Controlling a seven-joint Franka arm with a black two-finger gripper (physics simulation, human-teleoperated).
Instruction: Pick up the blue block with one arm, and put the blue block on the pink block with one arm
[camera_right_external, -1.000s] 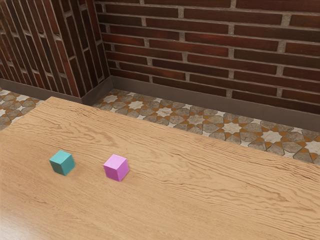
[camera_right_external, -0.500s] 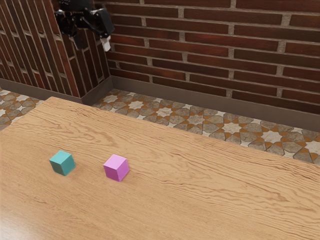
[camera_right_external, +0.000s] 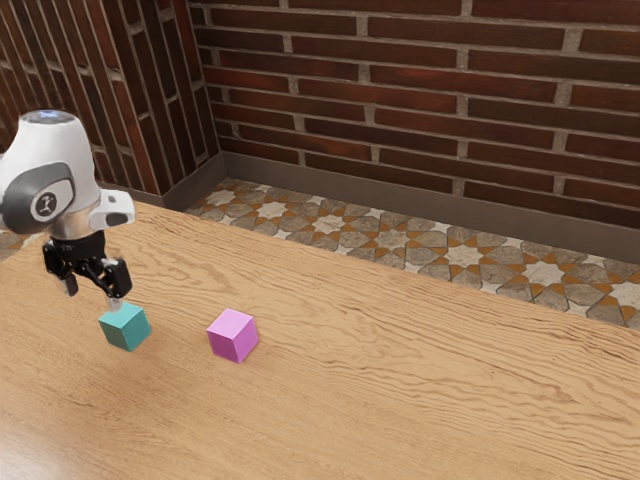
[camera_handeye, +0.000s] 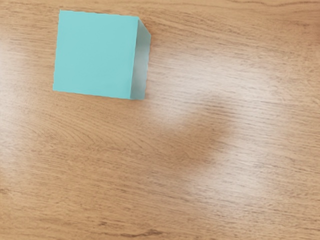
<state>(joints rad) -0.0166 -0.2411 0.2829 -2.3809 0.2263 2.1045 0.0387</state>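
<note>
Teal-blue, the blue block (camera_right_external: 125, 326) sits flat on the wooden table (camera_right_external: 400, 400). My gripper (camera_right_external: 92, 292) hangs just above it, a little toward the exterior view's left of it. My two black fingers (camera_right_external: 115, 288) are spread apart with nothing between them, and neither clasps the block. In the wrist view the blue block (camera_handeye: 95, 54) lies off to one side of my hand rather than straight under it, with the bare wood grain of the table (camera_handeye: 200, 165) beside it. Toward the exterior view's right of the blue block, the pink block (camera_right_external: 233, 334) rests on the same tabletop, near it but not touching. Farther behind the blue block, past the table's edge, lies a patterned tile floor (camera_right_external: 440, 250), and behind that stands a red brick wall (camera_right_external: 420, 90).
</note>
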